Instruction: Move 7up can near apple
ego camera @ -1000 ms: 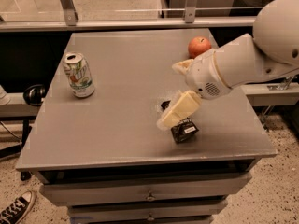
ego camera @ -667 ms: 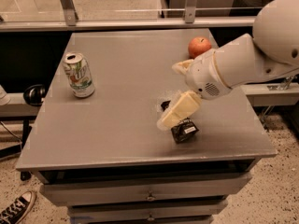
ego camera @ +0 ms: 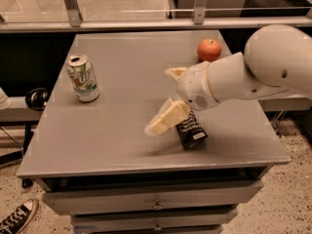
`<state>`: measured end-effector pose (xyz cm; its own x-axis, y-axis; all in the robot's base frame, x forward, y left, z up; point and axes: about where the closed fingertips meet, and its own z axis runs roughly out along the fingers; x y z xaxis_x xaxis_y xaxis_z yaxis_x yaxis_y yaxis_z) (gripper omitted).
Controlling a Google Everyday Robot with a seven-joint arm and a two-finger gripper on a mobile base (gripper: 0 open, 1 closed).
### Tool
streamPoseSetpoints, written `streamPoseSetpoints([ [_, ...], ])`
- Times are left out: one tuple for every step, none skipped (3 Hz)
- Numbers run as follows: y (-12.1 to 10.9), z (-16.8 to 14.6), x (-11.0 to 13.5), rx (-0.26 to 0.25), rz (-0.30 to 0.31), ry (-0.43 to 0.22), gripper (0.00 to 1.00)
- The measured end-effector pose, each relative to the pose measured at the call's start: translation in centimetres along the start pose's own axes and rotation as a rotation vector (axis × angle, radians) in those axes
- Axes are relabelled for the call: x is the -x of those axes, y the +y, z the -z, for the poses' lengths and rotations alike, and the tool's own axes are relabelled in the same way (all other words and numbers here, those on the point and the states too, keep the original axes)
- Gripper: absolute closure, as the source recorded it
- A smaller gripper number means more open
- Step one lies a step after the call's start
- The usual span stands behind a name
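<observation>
Jaws apart mid-table; white-green 7up can (ego camera: 83, 78)

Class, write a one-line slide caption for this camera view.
Open gripper hovers over the table; 7up can left, apple back right.

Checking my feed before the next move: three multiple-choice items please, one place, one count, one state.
1. Where on the table does the 7up can stand? A left side; B front right corner; C rear middle.
2. How many things rest on the table? A one; B three; C five.
3. The gripper, above the table's middle near the black snack wrapper, is: A open, empty; B shut on the can; C shut on the wrapper.
1 A: it stands left, far from the apple at the right rear. 2 B: can, apple, wrapper. 3 A: its fingers are spread, nothing between.
</observation>
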<state>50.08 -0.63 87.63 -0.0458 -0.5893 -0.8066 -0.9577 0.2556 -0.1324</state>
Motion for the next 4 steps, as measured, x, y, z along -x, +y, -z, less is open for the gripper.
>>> streamPoseSetpoints([
  [-2.3, -5.7, 2.2, -0.025, 0.003, -0.142, 0.00],
  [-4.9, -10.9, 4.8, -0.036, 0.005, -0.268, 0.00],
  [-6.2, -15.1, 6.8, -0.020, -0.013, -0.357, 0.00],
  [-6.2, -18.0, 8.7, 0.019, -0.038, -0.406, 0.00],
])
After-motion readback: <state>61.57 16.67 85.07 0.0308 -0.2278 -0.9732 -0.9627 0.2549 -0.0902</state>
